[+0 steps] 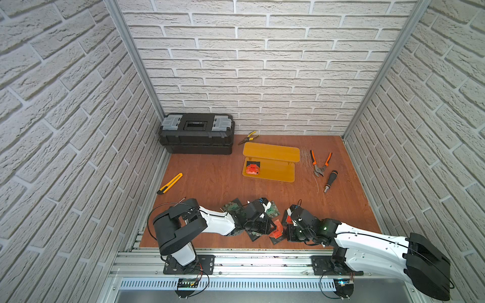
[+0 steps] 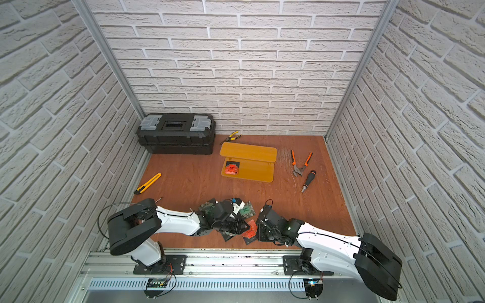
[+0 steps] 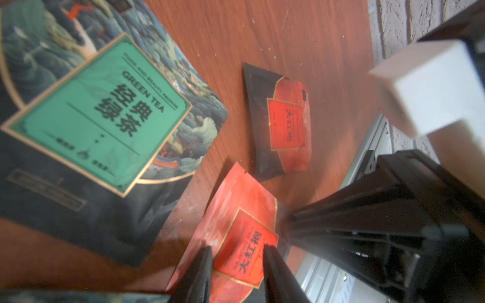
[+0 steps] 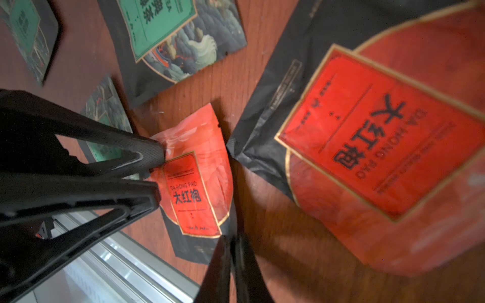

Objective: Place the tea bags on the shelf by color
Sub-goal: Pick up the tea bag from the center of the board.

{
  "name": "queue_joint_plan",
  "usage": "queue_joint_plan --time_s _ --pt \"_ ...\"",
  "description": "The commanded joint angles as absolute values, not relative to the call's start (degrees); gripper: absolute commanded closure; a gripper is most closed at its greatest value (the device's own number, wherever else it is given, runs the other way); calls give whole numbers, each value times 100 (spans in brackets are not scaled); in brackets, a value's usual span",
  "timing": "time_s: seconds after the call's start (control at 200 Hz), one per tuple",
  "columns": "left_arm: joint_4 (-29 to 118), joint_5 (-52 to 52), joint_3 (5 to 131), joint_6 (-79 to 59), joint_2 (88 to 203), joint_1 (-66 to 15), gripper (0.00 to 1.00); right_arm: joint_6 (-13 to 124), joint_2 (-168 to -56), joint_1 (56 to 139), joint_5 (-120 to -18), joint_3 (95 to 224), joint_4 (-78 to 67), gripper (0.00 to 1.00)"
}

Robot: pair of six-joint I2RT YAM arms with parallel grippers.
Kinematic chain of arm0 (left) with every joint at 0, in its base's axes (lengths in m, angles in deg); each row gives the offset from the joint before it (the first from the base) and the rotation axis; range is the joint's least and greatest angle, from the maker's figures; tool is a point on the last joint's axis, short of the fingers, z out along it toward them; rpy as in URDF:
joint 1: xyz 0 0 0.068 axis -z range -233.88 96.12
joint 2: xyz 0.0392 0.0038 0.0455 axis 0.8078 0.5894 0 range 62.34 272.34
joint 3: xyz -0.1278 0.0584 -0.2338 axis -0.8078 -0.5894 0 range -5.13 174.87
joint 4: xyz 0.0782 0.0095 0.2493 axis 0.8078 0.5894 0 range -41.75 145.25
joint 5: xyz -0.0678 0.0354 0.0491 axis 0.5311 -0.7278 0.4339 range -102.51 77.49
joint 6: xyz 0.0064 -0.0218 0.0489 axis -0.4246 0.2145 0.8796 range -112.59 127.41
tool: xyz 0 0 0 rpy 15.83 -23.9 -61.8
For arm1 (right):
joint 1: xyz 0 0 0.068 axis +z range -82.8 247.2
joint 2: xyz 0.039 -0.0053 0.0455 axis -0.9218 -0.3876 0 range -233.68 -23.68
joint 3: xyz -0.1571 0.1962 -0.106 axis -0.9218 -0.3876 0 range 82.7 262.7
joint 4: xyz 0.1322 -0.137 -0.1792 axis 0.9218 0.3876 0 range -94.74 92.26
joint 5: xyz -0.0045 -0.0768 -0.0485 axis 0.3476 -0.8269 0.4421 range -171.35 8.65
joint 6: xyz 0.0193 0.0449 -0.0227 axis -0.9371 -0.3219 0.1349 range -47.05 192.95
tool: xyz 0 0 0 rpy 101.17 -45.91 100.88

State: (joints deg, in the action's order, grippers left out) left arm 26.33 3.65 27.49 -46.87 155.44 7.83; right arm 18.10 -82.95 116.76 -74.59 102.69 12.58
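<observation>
The yellow-orange shelf (image 1: 273, 173) stands mid-table with one red tea bag (image 1: 252, 168) on its lower tier. The other tea bags lie near the front edge. My left gripper (image 3: 237, 248) is open, a fingertip touching a red tea bag (image 3: 236, 210) on each side of its label. My right gripper (image 4: 231, 244) is shut, its tips at that red tea bag's (image 4: 199, 183) black lower corner; a pinch on it does not show. A second red tea bag (image 3: 283, 123) lies just beyond. Green tea bags (image 3: 99, 105) (image 4: 162, 23) lie beside it.
A black toolbox (image 1: 196, 133) sits at the back left, with yellow pliers (image 1: 248, 137) beside it. Orange pliers (image 1: 320, 164) and a screwdriver (image 1: 330, 181) lie right of the shelf. A yellow utility knife (image 1: 170, 183) lies at the left. An aluminium rail (image 1: 223, 251) borders the front.
</observation>
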Motion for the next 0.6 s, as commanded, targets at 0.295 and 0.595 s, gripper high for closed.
queue_joint_plan --time_s 0.295,0.595 --pt "2880 -473 2391 -4746 14607 361 46 1871 -7428 11650 -7562 10118 1207 98" --pt "3139 -688 2063 -4734 13481 -190 25 1899 -6480 11642 -7954 10189 1372 97"
